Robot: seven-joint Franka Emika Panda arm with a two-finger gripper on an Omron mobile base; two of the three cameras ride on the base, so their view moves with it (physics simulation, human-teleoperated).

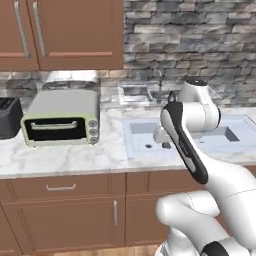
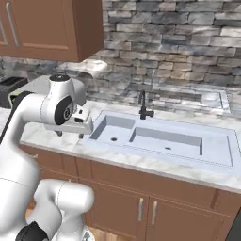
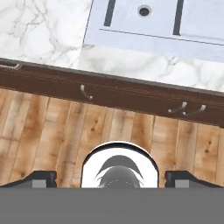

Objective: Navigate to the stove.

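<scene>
Stove position I cannot tell for sure: a dark edge (image 2: 236,231) in the lower right corner of the right base view, beyond the pale blue double sink (image 2: 160,136), is too small to identify. A grey and light green toaster oven (image 1: 61,120) stands on the white marble counter (image 1: 60,157), left of the sink. The two-finger gripper (image 3: 113,178) hangs with its tips wide apart, holding nothing, above the wooden plank floor (image 3: 52,131).

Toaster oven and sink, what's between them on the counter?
Just bare marble counter lies between the toaster oven and the sink, seen in the left base view.
</scene>
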